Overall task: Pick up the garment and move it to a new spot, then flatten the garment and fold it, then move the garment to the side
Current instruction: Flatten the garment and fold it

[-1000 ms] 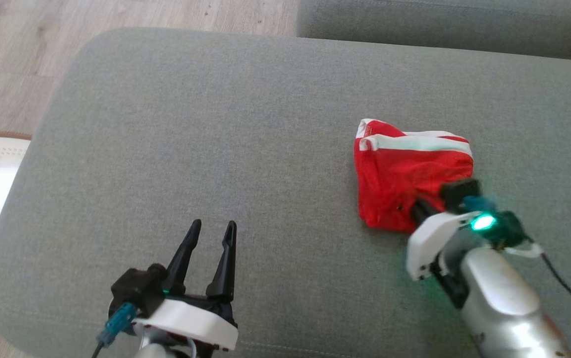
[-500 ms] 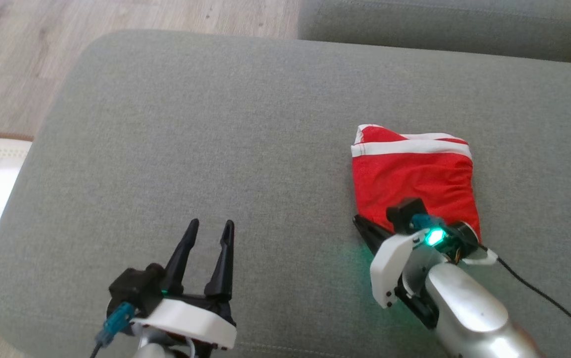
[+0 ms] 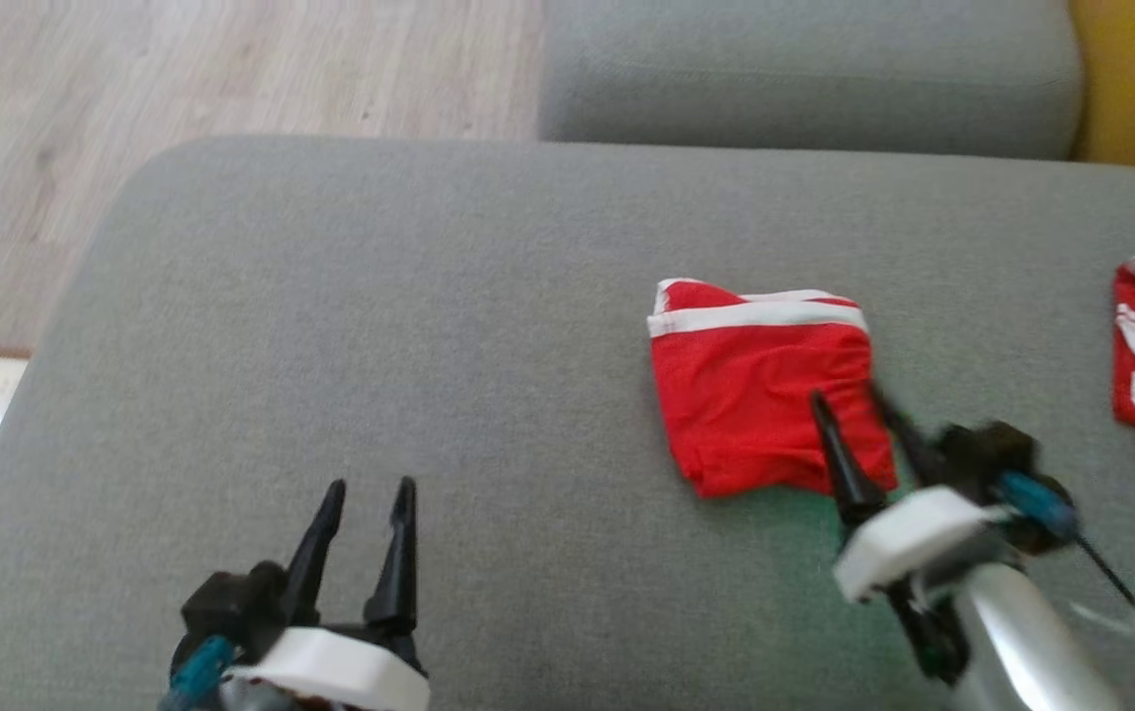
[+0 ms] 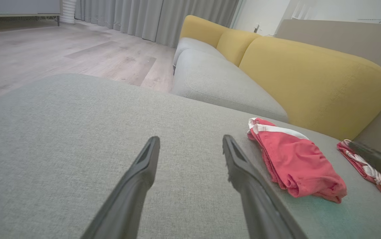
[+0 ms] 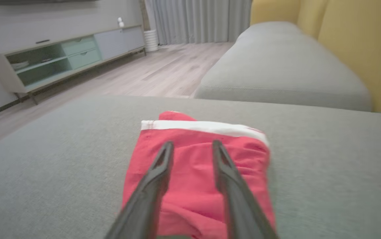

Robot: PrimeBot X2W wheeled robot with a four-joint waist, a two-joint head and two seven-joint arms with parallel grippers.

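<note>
Looking down, found folded red garment (image 3: 750,395) on grey cushion (image 3: 379,296), right of centre. Saw right gripper (image 3: 846,393) over its near part, jaws spread (pinching nothing); saw left gripper (image 3: 370,485) well apart, likewise spread.

The right gripper (image 5: 192,143) holds its two dark fingers (image 5: 157,176) parted, nothing pinched between them, over the folded red garment (image 5: 190,194) with its white band, lying on a grey sofa cushion (image 5: 61,159), wooden floor (image 5: 163,73) and a low cabinet (image 5: 64,56) beyond.
</note>
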